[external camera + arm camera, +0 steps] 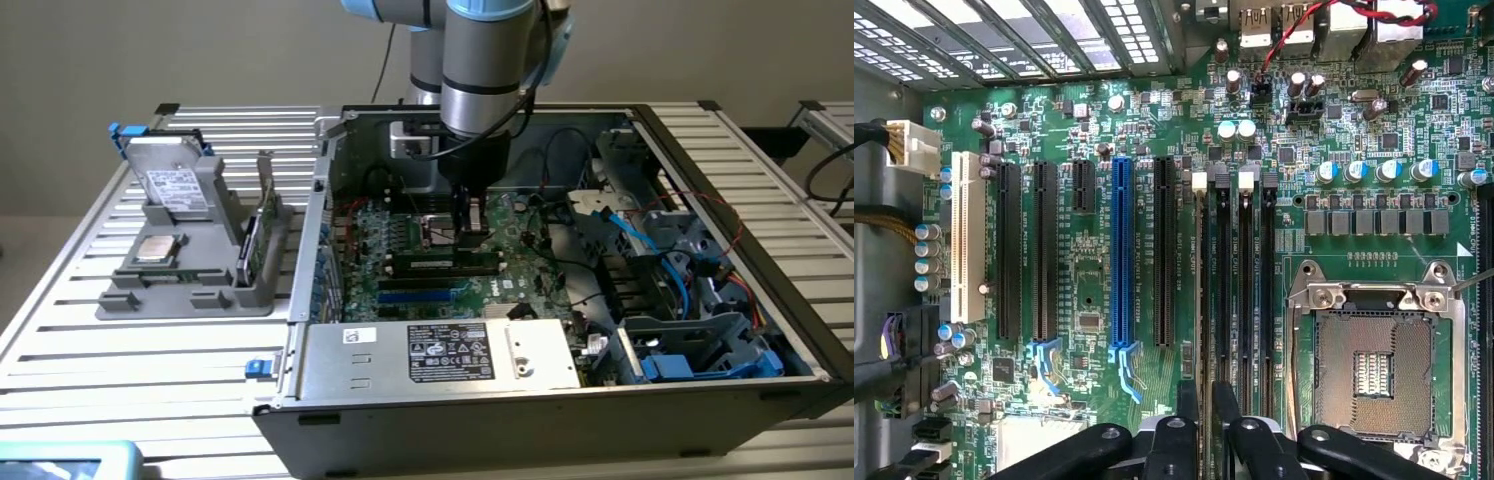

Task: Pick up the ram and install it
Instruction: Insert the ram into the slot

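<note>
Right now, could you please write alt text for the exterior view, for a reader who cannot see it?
A robot arm reaches into an open computer case, its hand over the ram, which seems slotted into the motherboard. A parts tray sits beside the case on the slatted table, at the exterior view's left.

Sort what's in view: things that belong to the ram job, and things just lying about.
Job: ram, memory slots, tool.
Lying about: grey parts holder, power supply, empty processor socket, blue card slot.
</note>
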